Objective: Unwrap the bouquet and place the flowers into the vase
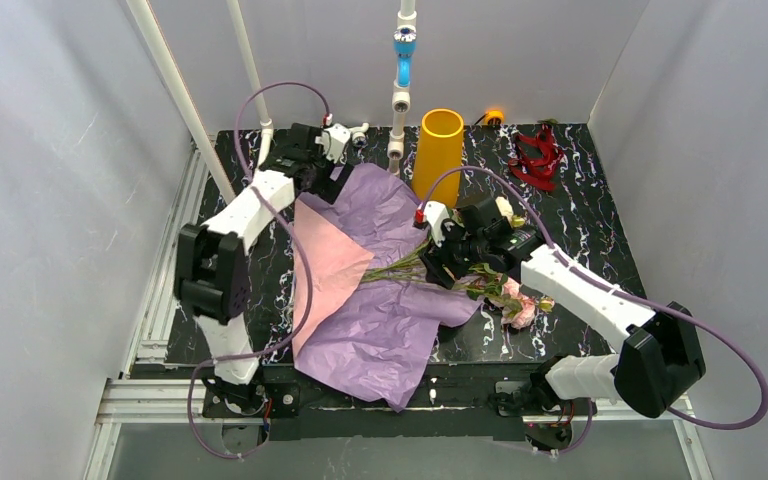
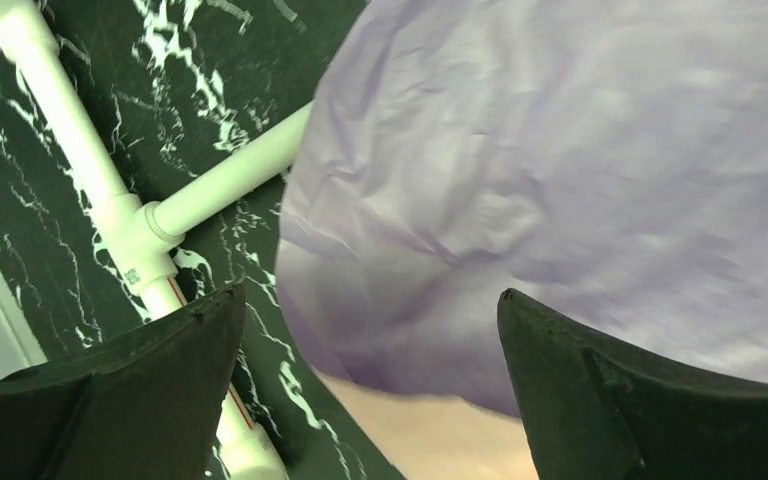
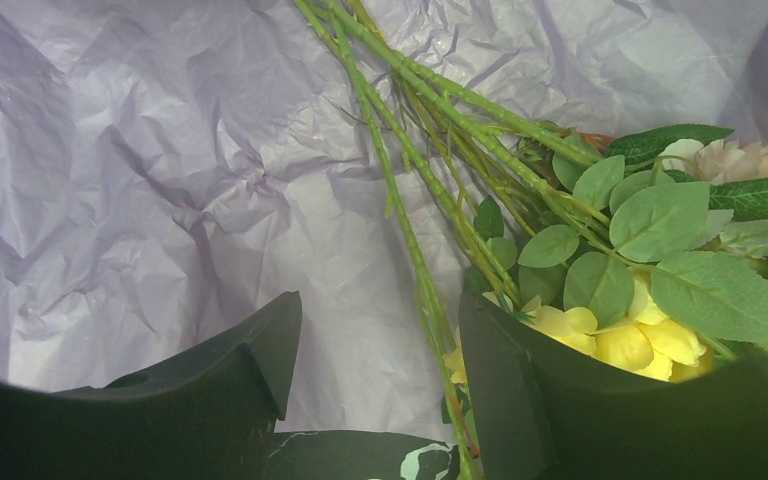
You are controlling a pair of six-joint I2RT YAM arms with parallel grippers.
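The bouquet lies undone: its lilac crinkled paper (image 1: 380, 310) is spread flat, partly under a pink sheet (image 1: 325, 265). The flowers (image 1: 512, 300) lie across it, heads to the right and green stems (image 1: 395, 268) pointing left. My right gripper (image 1: 442, 262) hovers low over the stems. It stands open (image 3: 380, 310), with one thin stem (image 3: 415, 250) passing loosely beside its right finger (image 3: 520, 390) and yellow roses (image 3: 640, 340) just behind. My left gripper (image 1: 325, 180) is at the paper's far left corner, open (image 2: 370, 310), with the lilac paper (image 2: 560, 180) ahead of its fingers. The mustard-yellow vase (image 1: 438, 150) stands upright at the back.
A dark red ribbon (image 1: 537, 157) lies at the back right. A white pipe with a blue section (image 1: 401, 70) rises left of the vase, and white pipe joints (image 2: 140, 240) lie beside my left gripper. The paper overhangs the table's front edge (image 1: 390, 385).
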